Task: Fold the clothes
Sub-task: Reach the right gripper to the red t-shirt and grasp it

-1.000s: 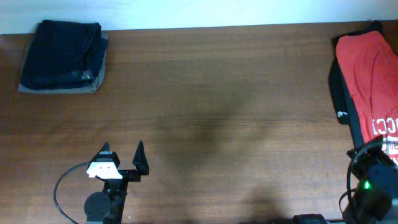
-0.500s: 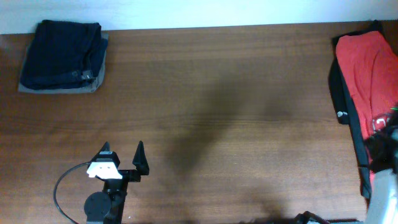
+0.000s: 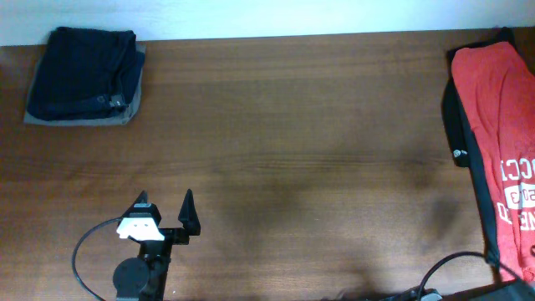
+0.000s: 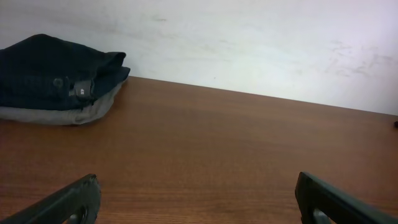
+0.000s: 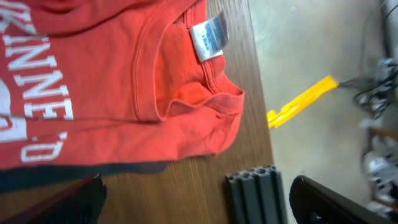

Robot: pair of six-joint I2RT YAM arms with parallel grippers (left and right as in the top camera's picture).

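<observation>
Two grippers are at the table [image 3: 292,125], and both stand wide open with nothing held between the fingers. The left gripper [image 3: 165,201] is near the front edge of the table, on the left half, and it points toward the far edge. In its own camera the two dark fingers [image 4: 68,202] are far apart and only bare wood is between them. The right gripper [image 5: 194,183] does not show in the overhead view; its wrist camera shows its jaws spread wide, over the front edge of the table, at the right.

The red T-shirt [image 3: 501,109] lies along the right edge of the table, from the far right corner toward the front. It is not folded neatly, and part of it goes out of the picture. White letters [image 3: 518,196] are printed on it. Its collar, with a small blue and white label [image 5: 210,37], lies close to the table edge. Under the red T-shirt is a black garment [image 3: 456,125], and its border shows on the left side.

At the far left corner sits a pile of dark folded clothes [image 3: 84,75], with a grey piece [image 4: 74,115] at the bottom.
</observation>
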